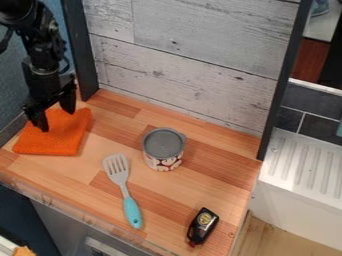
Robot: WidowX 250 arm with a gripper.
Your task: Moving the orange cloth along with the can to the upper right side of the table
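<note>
At the upper left, my gripper hangs down over the orange cloth, its two fingers spread apart. One fingertip overlaps the cloth's upper part and the other is by its top right edge; whether they touch it I cannot tell. The cloth lies folded flat at the table's left end. Apart from it, the can stands upright near the middle of the table, with a grey top and a patterned side.
A spatula with a turquoise handle lies between the cloth and the can, lower down. Near the front right edge is a small dark bottle. A wood-plank wall borders the table at the back, with dark posts at both ends.
</note>
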